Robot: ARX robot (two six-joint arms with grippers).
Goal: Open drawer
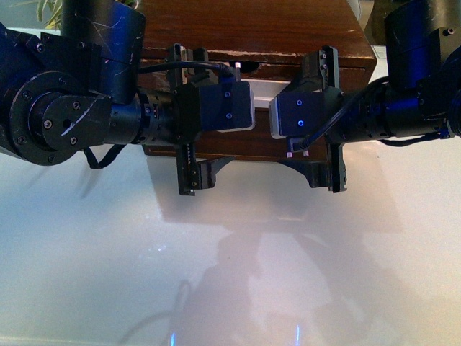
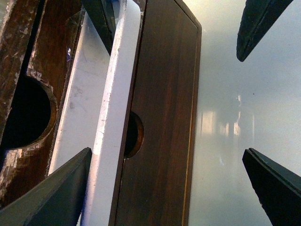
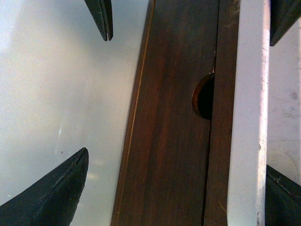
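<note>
The drawer sits in a dark brown wooden box (image 1: 252,29) at the back of the table. Its long white bar handle (image 1: 263,90) shows between my two grippers. In the left wrist view the white handle (image 2: 115,117) runs past a scratched dark brown front (image 2: 19,155) with a half-round notch (image 2: 28,113). My left gripper (image 2: 168,149) is open, with one finger (image 2: 51,197) by the handle and the other (image 2: 277,188) over the table. My right gripper (image 3: 178,160) is open and straddles the handle (image 3: 247,117) the same way. In the front view both the left gripper (image 1: 184,119) and the right gripper (image 1: 331,119) are at the box front.
A plain dark brown panel (image 2: 160,117) with a small half-round notch (image 2: 134,134) lies beside the handle; it also shows in the right wrist view (image 3: 174,117). The glossy white table (image 1: 230,274) spreads in front of the box. Both arms crowd the box front.
</note>
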